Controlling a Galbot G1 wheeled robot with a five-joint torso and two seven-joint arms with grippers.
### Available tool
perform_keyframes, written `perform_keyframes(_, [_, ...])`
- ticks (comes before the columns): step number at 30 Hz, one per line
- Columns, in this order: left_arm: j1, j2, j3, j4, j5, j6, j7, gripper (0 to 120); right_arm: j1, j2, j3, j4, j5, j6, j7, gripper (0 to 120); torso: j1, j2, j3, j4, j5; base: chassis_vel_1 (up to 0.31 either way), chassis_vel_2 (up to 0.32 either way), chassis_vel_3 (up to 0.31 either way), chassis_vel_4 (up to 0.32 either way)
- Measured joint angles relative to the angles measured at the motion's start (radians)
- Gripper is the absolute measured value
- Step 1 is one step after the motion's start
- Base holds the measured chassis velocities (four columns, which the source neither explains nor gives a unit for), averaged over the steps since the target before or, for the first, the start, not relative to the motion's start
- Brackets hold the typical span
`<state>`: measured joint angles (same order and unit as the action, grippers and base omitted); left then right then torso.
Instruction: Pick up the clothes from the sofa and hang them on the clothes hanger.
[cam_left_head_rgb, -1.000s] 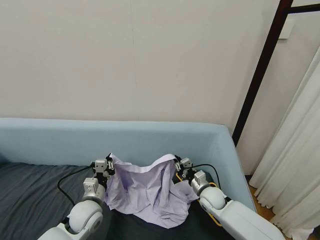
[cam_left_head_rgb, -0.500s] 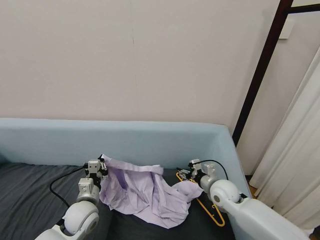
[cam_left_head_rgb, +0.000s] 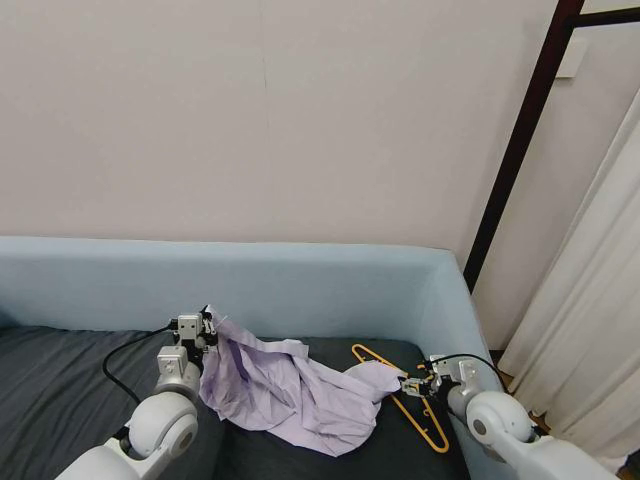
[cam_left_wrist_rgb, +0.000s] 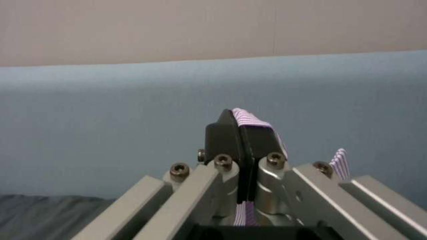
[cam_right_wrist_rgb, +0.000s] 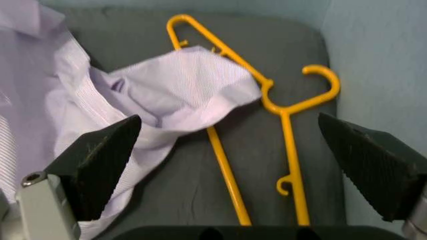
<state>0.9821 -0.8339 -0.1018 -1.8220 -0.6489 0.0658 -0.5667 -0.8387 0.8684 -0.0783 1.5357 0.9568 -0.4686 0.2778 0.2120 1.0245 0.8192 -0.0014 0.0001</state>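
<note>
A lilac striped shirt lies crumpled on the dark grey sofa seat. One corner is lifted at the left, where my left gripper is shut on it. In the left wrist view the striped fabric is pinched between the closed black pads. My right gripper is open, low over the seat's right end, apart from the cloth. Under it a yellow hanger lies flat, its upper part tucked under a shirt fold. The hanger's hook and the open right gripper appear in the right wrist view.
The light blue sofa back and right armrest wall in the seat. A dark upright pole stands right of the sofa, with a white curtain beyond it. The seat's left part is bare.
My right gripper let go of the shirt and drew back to the right. The shirt's right side dropped onto the seat, uncovering the yellow hanger. The left gripper kept its hold.
</note>
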Motion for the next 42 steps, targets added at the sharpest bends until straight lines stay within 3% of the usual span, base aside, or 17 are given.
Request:
perform_keyframes(12, [0.029, 0.005, -0.023, -0.029, 0.011, -0.005, -0.005, 0, 0.11, 0.129, -0.012, -0.264, -0.198, -0.086, -0.068, 100, 0.0, 0.0, 0.0, 0.0001, -0.0003, 0.0, 0.0, 0.0, 0.0])
perform_keyframes(25, [0.04, 0.011, -0.027, -0.044, 0.02, -0.01, -0.009, 0, 0.14, 0.208, 0.05, -0.467, -0.296, -0.081, -0.178, 100, 0.0, 0.0, 0.0, -0.0001, -0.0001, 0.0, 0.0, 0.0, 0.0])
perform_keyframes(32, [0.043, 0.012, -0.027, -0.044, 0.024, -0.011, -0.01, 0, 0.155, 0.225, 0.067, -0.532, -0.333, -0.059, -0.217, 86, 0.0, 0.0, 0.0, 0.0, -0.0001, 0.0, 0.0, 0.0, 0.0])
perform_keyframes(33, [0.043, 0.012, -0.028, -0.044, 0.025, -0.011, -0.011, 0, 0.158, 0.226, 0.068, -0.541, -0.337, -0.057, -0.222, 77, 0.0, 0.0, 0.0, 0.0, -0.0001, 0.0, 0.0, 0.0, 0.0])
perform_keyframes(42, [0.044, 0.011, -0.029, -0.041, 0.031, -0.011, -0.013, 0, 0.151, 0.231, 0.069, -0.558, -0.38, -0.056, -0.259, 46, 0.0, 0.0, 0.0, -0.0001, -0.0002, 0.0, 0.0, 0.0, 0.0])
